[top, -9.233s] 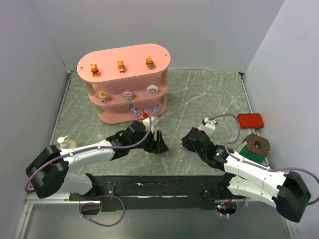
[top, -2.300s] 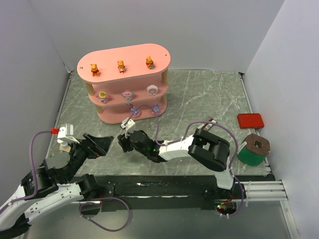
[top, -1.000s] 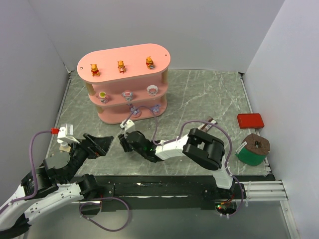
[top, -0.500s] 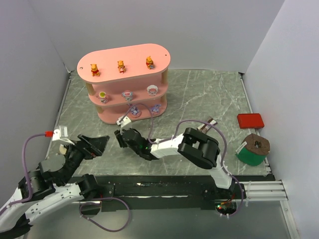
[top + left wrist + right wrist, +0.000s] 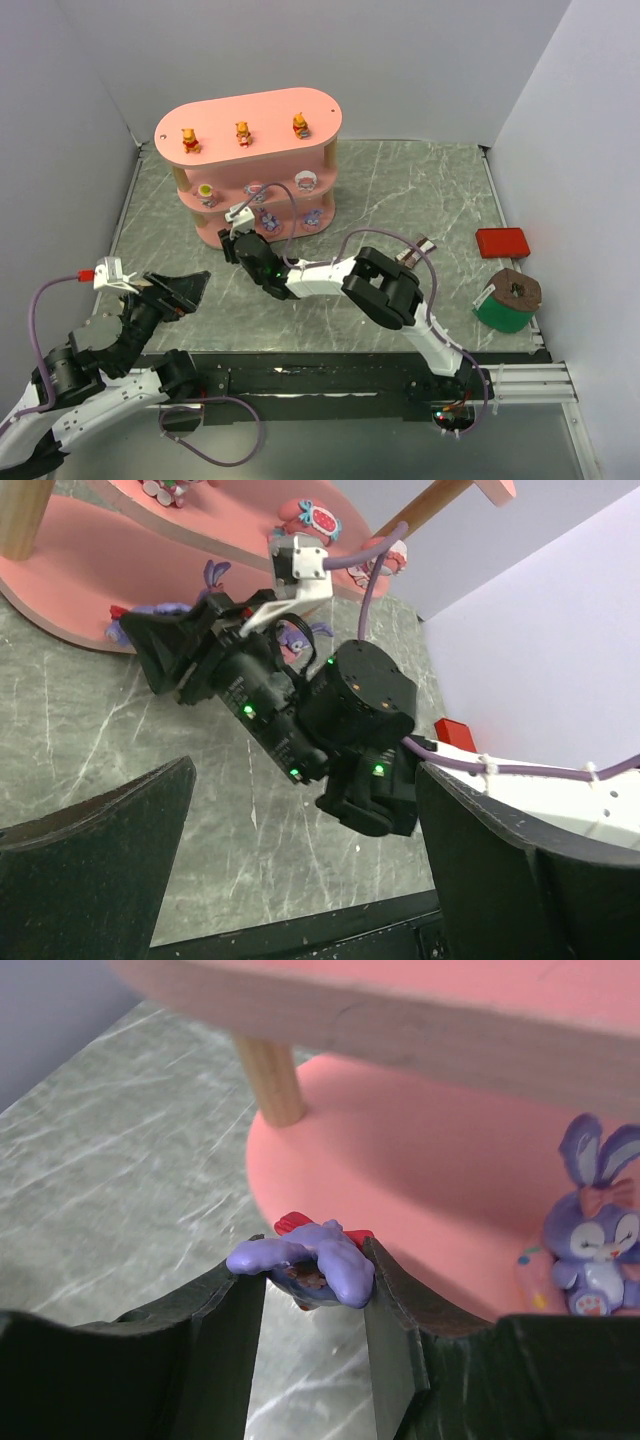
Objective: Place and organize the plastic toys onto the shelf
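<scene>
The pink three-tier shelf [image 5: 318, 120] stands at the back left. Three orange bears [image 5: 242, 131] stand on its top. Three toys [image 5: 256, 190] are on the middle tier. Two purple toys [image 5: 312, 215] are on the bottom tier, and one shows in the right wrist view [image 5: 590, 1225]. My right gripper [image 5: 229, 249] is at the bottom tier's front left edge [image 5: 400, 1170]. It [image 5: 312, 1272] is shut on a third purple toy [image 5: 315, 1250], held tilted just off the tier. My left gripper [image 5: 188, 288] is open and empty over the table, near left.
A red flat box [image 5: 502, 242] and a green roll with a brown top [image 5: 510, 298] lie at the right. My right arm [image 5: 330, 277] stretches across the table's middle. A wooden post [image 5: 272, 1080] stands at the tier's left end.
My right gripper has moved left and back with the purple toy, up to the shelf's bottom tier. My left arm has drawn back toward its base.
</scene>
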Tool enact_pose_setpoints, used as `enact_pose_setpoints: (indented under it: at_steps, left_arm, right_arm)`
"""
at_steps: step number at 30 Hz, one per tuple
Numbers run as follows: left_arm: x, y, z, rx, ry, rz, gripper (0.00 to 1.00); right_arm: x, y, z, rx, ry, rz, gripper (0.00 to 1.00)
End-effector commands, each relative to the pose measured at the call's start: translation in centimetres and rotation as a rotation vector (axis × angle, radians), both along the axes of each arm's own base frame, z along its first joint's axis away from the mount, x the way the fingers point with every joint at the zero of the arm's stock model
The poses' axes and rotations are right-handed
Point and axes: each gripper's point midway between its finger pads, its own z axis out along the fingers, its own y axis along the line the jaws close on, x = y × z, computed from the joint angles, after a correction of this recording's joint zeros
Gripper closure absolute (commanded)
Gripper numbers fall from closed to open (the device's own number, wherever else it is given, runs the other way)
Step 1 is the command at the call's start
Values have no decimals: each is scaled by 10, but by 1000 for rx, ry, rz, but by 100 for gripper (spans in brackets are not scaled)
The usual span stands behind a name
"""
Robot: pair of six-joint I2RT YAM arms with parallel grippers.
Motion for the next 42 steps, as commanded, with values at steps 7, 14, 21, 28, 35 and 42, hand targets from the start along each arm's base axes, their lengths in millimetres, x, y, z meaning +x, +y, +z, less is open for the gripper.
enact_pose_setpoints:
  at_steps: [7, 14, 21, 28, 35, 42]
  left_arm:
    - [0, 5, 3, -16, 0, 18, 3]
    - [0, 5, 3, -16, 0, 16, 3]
    - [-1, 6, 3, -19, -2, 18, 3]
    - [-1, 6, 4, -21, -1, 20, 3]
    - [-1, 6, 4, -23, -2, 20, 3]
    - [-1, 7, 3, -24, 0, 22, 4]
  right_arm:
    - [18, 13, 6, 42, -28, -79, 100]
    - [19, 19, 2, 24, -23, -102, 100]
    - [24, 25, -5, 7, -1, -139, 100]
    - [27, 26, -13, -11, 28, -160, 100]
    - [26, 22, -14, -16, 62, -189, 88]
    - [28, 25, -14, -23, 70, -187, 67]
